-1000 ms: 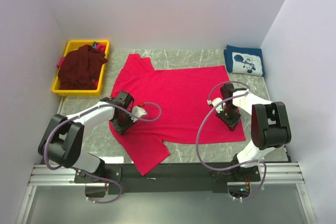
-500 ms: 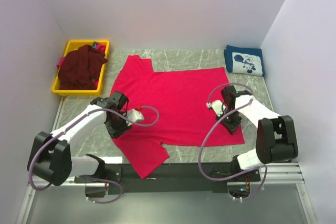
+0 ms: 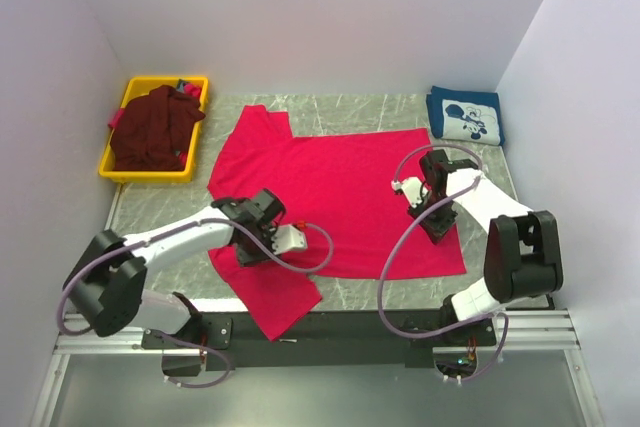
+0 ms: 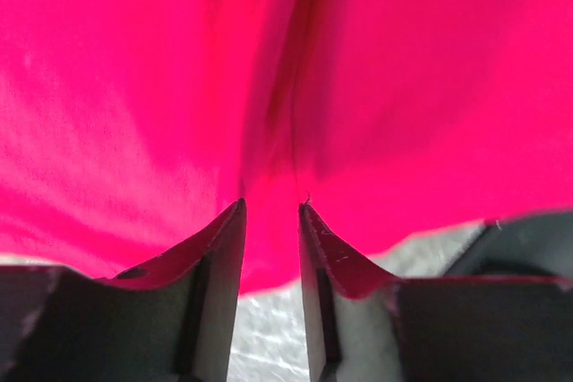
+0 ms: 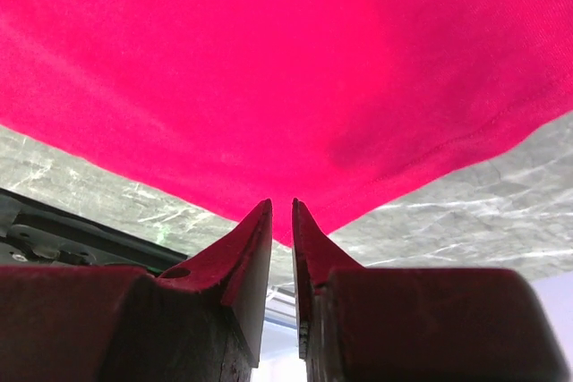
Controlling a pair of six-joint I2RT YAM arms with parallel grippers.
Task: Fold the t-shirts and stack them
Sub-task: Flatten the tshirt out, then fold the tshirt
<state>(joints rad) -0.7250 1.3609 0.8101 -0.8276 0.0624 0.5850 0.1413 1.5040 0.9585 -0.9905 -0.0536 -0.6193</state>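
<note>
The bright red t-shirt lies spread flat across the middle of the table. My left gripper is low over its near left part, by the sleeve. In the left wrist view the jaws are part open above a crease of the red cloth. My right gripper is at the shirt's near right corner. Its narrow jaws are empty above the hem corner of the red cloth. A navy t-shirt with white print lies folded at the back right. The dark maroon t-shirt is bunched in a bin.
The yellow bin stands at the back left corner. Grey marble table shows along the near edge and beside the shirt. White walls close in the left, back and right sides. Cables loop from both arms over the shirt.
My left gripper has moved right and nearer along the shirt's left side, and the near sleeve has hardly shifted. The right gripper has drawn back slightly at the hem corner.
</note>
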